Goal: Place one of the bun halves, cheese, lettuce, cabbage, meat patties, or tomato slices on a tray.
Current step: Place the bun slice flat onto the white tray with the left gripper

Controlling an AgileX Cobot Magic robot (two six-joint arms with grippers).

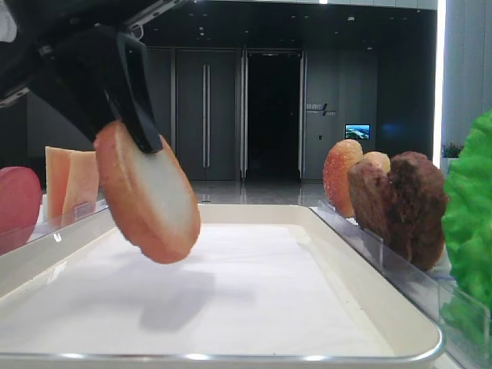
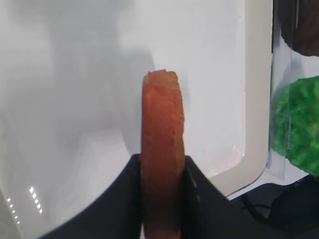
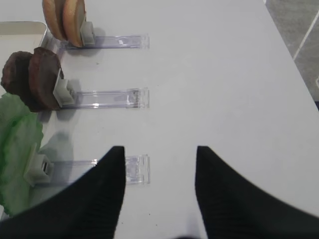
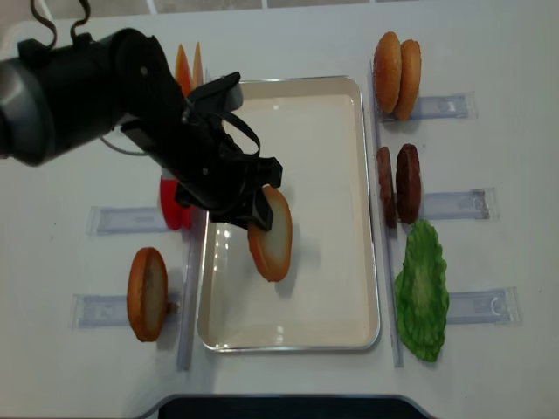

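Exterior high view: your left hand (image 1: pixel 142 134) is clamped on a bun half (image 1: pixel 147 194), tilted, hanging above the tray (image 1: pixel 346 254) w/o touching its paper. Step in hand looks like placing; next you'd need to lower, then release. Right hand (image 3: pixel 159 186) sits parked w/ fingers apart over the surface (image 3: pixel 224 74), gripping nothing. Cheese is mostly in view.

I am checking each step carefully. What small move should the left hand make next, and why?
Probably lower it a little. The left hand is shut on a bun half, which hangs tilted above the tray's white lining, not touching it. Opening now would drop it.
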